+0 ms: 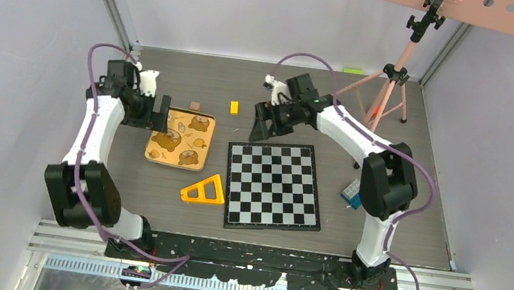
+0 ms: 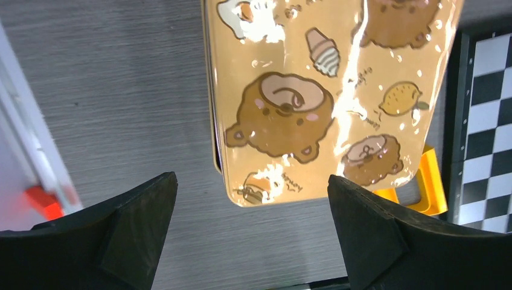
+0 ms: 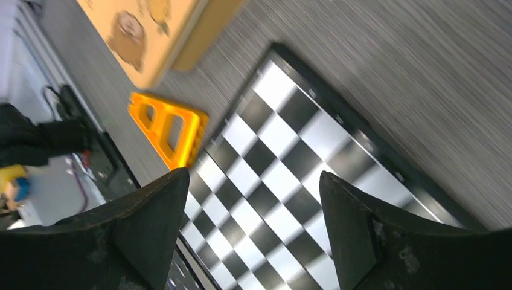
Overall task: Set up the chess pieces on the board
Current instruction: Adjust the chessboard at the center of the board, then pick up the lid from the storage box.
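Note:
The board (image 1: 275, 185) lies flat mid-table, black and white checks with a thin black border, and its squares are bare. No chess pieces show in any view. My left gripper (image 1: 157, 117) hangs open over the left side of a gold bear-print tin (image 1: 180, 138). In the left wrist view the tin (image 2: 314, 90) fills the top, and the left gripper (image 2: 251, 177) has nothing between its fingers. My right gripper (image 1: 266, 126) hovers just past the board's far-left corner. In the right wrist view the right gripper (image 3: 253, 173) is open and empty above the board (image 3: 290, 139).
An orange triangular frame (image 1: 204, 191) lies between the tin and the board. A yellow block (image 1: 234, 107) and a small brown cube (image 1: 196, 105) sit behind the tin. A blue object (image 1: 351, 194) lies right of the board. A tripod (image 1: 392, 80) stands at the back right.

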Action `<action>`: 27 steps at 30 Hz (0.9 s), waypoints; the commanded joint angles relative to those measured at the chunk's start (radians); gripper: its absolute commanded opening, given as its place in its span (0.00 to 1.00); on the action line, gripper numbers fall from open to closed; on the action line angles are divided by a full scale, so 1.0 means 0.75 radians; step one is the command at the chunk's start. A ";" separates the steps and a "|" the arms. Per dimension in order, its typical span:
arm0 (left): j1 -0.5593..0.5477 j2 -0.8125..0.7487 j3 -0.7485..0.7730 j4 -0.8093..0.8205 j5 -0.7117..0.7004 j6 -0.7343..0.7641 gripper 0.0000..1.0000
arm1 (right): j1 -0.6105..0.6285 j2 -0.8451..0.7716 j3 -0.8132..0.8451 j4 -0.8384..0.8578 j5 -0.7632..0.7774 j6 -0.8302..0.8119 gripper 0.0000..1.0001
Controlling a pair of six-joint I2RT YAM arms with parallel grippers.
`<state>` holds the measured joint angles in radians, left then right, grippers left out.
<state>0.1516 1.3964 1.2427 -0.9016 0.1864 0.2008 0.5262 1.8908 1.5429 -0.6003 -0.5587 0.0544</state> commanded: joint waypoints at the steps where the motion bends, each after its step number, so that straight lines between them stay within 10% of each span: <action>1: 0.082 0.137 0.084 0.017 0.249 -0.120 1.00 | 0.087 0.122 0.099 0.363 -0.096 0.360 0.85; 27: 0.084 0.180 -0.135 0.271 0.344 -0.221 0.93 | 0.237 0.631 0.294 1.080 -0.395 1.137 0.73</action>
<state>0.2153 1.5517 1.1599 -0.7395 0.3916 0.0334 0.6933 2.3848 1.7458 0.0975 -0.8104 0.8234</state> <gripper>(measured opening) 0.943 0.752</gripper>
